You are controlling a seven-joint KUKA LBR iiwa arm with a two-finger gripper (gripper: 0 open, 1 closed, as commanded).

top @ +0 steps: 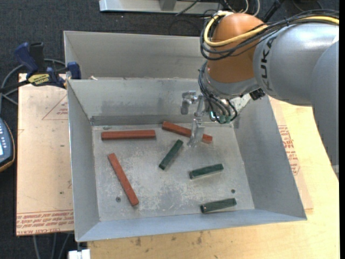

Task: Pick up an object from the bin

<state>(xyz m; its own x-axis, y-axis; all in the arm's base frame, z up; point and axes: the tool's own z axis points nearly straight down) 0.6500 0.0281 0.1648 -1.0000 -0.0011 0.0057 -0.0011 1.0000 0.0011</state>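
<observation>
My gripper [194,136] hangs low in the bin's back right part, its tip right over a short red bar [173,127] that lies slanted on the floor. The tip covers the bar's right half, and I cannot make out whether it touches the bar. A dark green bar [171,155] lies tilted just in front and to the left of the tip. Another dark green bar [206,171] rests almost level a little nearer the front.
A long red bar [128,135] lies level at the back left. Another red bar [122,179] runs diagonally along the left side. A third dark green bar [218,205] sits by the front wall. The arm with its orange cover reaches in from the right.
</observation>
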